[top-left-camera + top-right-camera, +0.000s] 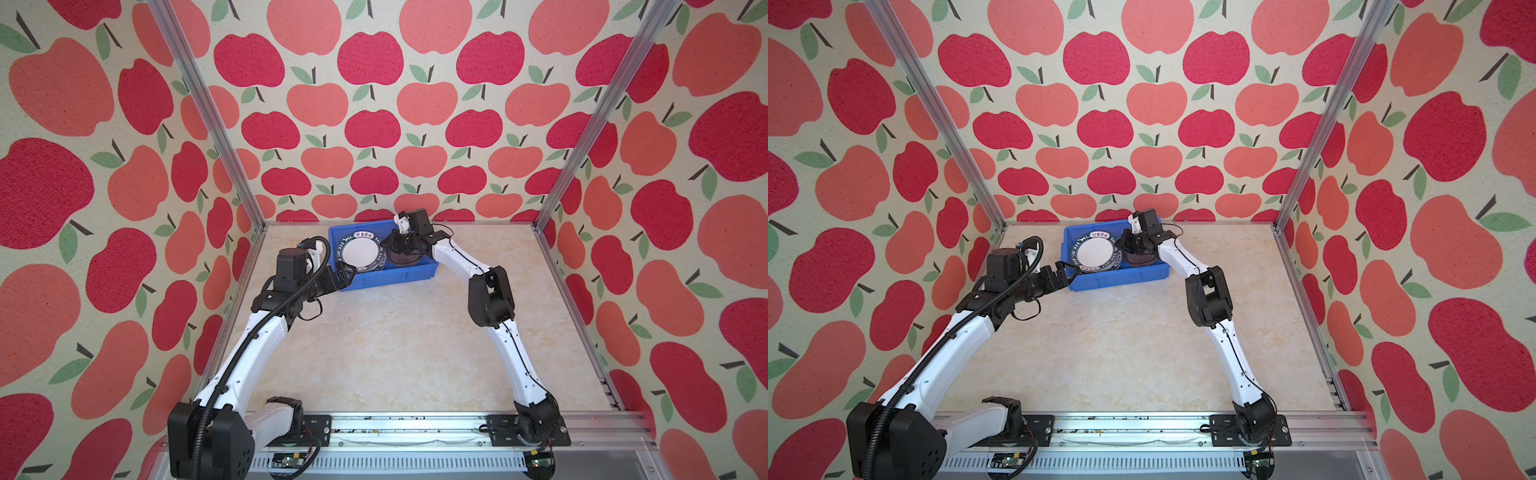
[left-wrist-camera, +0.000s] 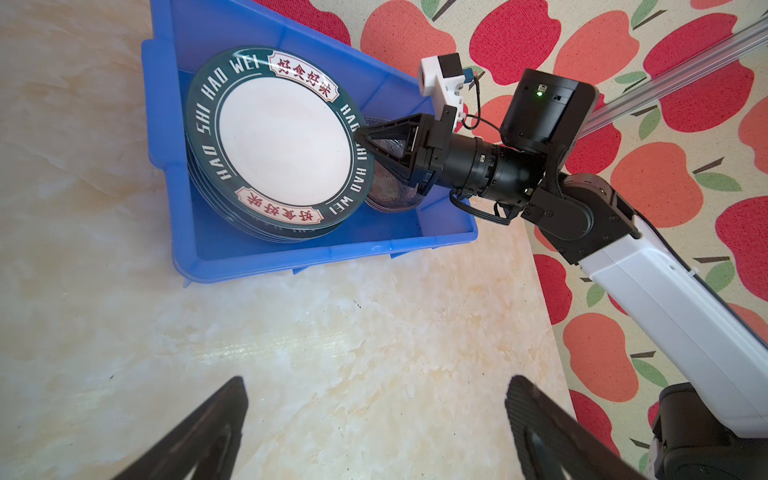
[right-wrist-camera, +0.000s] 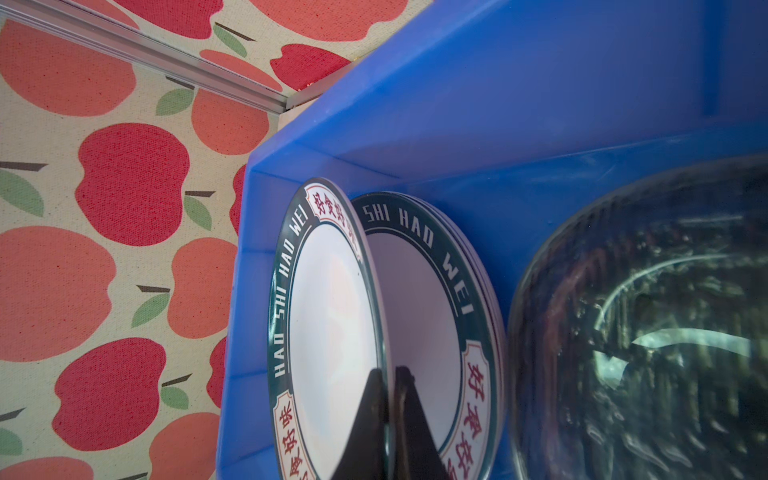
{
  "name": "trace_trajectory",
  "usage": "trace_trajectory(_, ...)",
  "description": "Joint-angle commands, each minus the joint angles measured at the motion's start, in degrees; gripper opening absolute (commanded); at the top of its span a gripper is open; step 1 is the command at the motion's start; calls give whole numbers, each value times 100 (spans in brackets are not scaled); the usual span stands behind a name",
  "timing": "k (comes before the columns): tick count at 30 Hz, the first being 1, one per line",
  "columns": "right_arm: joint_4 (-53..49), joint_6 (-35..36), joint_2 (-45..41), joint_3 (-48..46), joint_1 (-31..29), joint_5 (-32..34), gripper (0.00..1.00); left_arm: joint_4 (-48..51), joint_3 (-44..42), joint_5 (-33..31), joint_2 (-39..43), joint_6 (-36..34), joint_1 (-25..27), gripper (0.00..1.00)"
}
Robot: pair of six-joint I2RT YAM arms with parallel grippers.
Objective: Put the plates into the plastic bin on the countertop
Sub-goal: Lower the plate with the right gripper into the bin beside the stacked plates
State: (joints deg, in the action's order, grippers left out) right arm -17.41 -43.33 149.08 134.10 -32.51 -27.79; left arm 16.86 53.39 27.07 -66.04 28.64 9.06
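Nearest, at 6 o'clock, the two arm bases sit on the aluminium rail (image 1: 415,430), and the marble-patterned worktop (image 1: 395,353) beyond them lies bare up to its far end.

The left hand (image 1: 347,277) (image 1: 1065,274) hangs well above the worktop near the 8 o'clock corner of the plastic bin (image 1: 390,281) (image 1: 1121,281). Its jaws stand wide apart and hold nothing. In its wrist view the left hand (image 2: 376,380) frames only bare worktop, with the plastic bin (image 2: 332,253) ahead of it.

The bin rests on the worktop at 12 o'clock, close to the apple-patterned wall (image 1: 374,124), turned slightly askew. All the plates in view are inside it. In the 9 o'clock half is a stack of round white lettered plates (image 1: 360,251) (image 1: 1095,251) with dark-green rims. In the 3 o'clock half lie the grey glass plates (image 1: 405,261) (image 1: 1142,261) (image 2: 390,197) (image 3: 644,332), partly hidden by the right arm; how many there are cannot be told.

The right hand (image 1: 392,245) (image 1: 1127,245) (image 2: 360,137) reaches in from 3 o'clock over the glass plates, its jaws pinched on the rim of the top white plate (image 2: 282,141). In the right wrist view the right hand (image 3: 388,372) has a finger on each face of the top plate (image 3: 328,311), which tilts up off the next plate (image 3: 419,299) at the gripped edge while its opposite edge meets the stack near the bin wall (image 3: 457,104).
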Motion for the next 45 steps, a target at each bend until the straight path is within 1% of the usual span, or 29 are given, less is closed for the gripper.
trace_trajectory(1, -315, 160, 227, 418, -13, -151, 0, -111, -82, 97, 3, 8, -38, 99)
trace_trajectory(8, -620, 284, 300, 585, -40, 18, 0, -159, -169, 92, 38, 29, -53, 99)
trace_trajectory(11, -696, 397, 270, 593, -70, 115, 5, -158, -197, 81, 76, 37, -48, 99)
trace_trajectory(12, -759, 442, 270, 614, -84, 166, 8, -157, -197, 92, 76, 35, -53, 99)
trace_trajectory(17, -1226, 668, 314, 893, -100, 452, 33, -190, -233, 88, 79, 42, -53, 99)
trace_trajectory(20, -1291, 743, 267, 927, -112, 537, 42, -212, -233, 108, 64, 43, -53, 99)
trace_trajectory(24, -1409, 821, 200, 958, -109, 668, 45, -193, -231, 107, 82, 49, -53, 99)
trace_trajectory(30, -1750, 1081, 234, 1195, -176, 1060, 46, -214, -275, 79, 134, 69, -56, 99)
trace_trajectory(36, -1786, 1022, 436, 1519, -275, 1019, 46, -289, -276, 138, 43, 82, -51, 99)
trace_trajectory(39, -1783, 1009, 444, 1530, -316, 1042, 46, -282, -267, 134, 41, 76, -60, 99)
trace_trajectory(45, -2103, 1383, 287, 1487, -287, 1755, 46, -184, -267, 80, 122, 8, -70, 99)
